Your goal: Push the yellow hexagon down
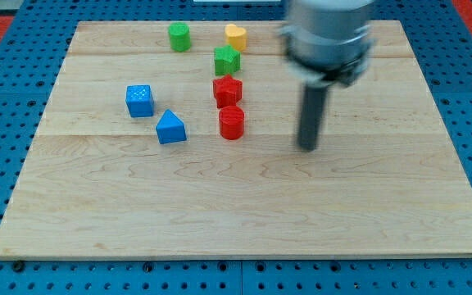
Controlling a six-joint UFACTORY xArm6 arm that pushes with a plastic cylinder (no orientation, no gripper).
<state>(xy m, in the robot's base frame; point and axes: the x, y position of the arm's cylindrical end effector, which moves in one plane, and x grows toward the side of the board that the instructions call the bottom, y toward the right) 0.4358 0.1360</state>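
Observation:
The only yellow block in view (236, 35) sits near the board's top edge, a little right of centre; its shape looks more like a heart than a hexagon. My tip (307, 148) is on the board well below and to the right of it, touching no block. The nearest block is a red cylinder (231, 122), to the tip's left. The arm's blurred body (326, 37) covers part of the board's upper right, and whatever lies under it is hidden.
A green star (227, 60) sits just below the yellow block, with a red star (227, 90) under it. A green cylinder (179, 37) is at top left of centre. A blue cube (140, 100) and a blue triangle (170, 128) lie at left.

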